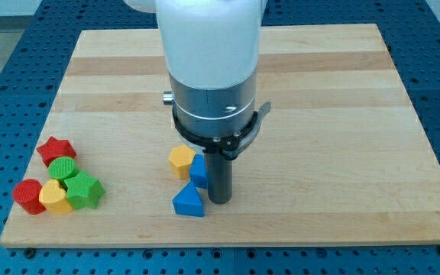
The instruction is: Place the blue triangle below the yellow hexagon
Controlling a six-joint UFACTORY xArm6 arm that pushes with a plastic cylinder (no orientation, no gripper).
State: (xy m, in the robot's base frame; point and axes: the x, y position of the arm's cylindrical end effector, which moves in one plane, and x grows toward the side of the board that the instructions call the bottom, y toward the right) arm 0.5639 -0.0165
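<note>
The blue triangle [189, 202] lies on the wooden board [327, 114], toward the view's bottom, just below a second blue block [198, 170]. The yellow hexagon [181, 160] sits up and to the left of that blue block, touching it. My tip [219, 199] is at the right side of the blue triangle, close to or touching it, and just right of the other blue block. The arm's white and grey body hides the board above the blocks.
A cluster sits at the view's lower left: a red star [56, 149], a green cylinder [63, 169], a green star [84, 189], a yellow heart-like block [54, 196] and a red cylinder [28, 195]. The board's bottom edge runs near the blue triangle.
</note>
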